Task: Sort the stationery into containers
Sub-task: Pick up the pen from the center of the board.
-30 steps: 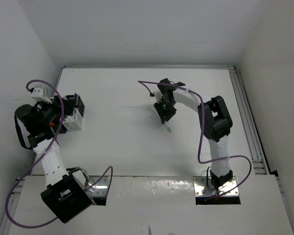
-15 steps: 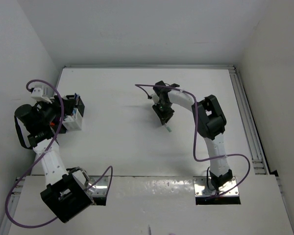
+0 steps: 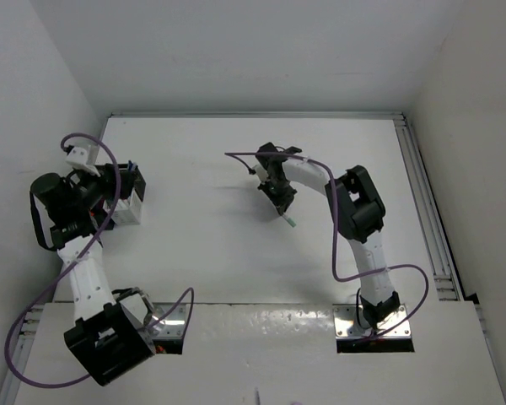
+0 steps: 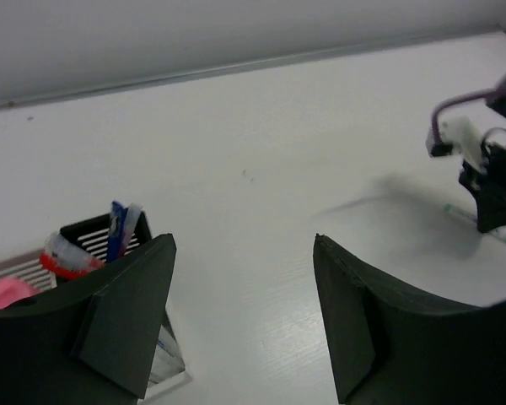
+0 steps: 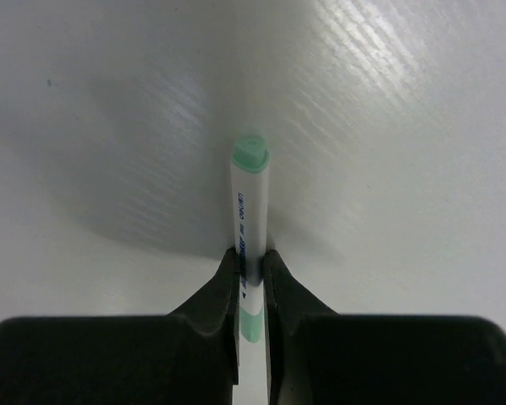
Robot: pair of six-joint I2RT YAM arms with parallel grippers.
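Right gripper (image 5: 250, 268): I see it clamped on green-capped pen (image 5: 250, 190) (frame centre).
Left gripper (image 4: 243, 251): fingers apart, lower frame.

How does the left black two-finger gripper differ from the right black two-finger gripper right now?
The left gripper has its jaws wide apart with nothing between them; the right gripper has its jaws closed on a white marker with a mint-green cap. The left gripper is at the left of the table, by a black mesh pen holder; the right gripper is near its middle. Both have black fingers.
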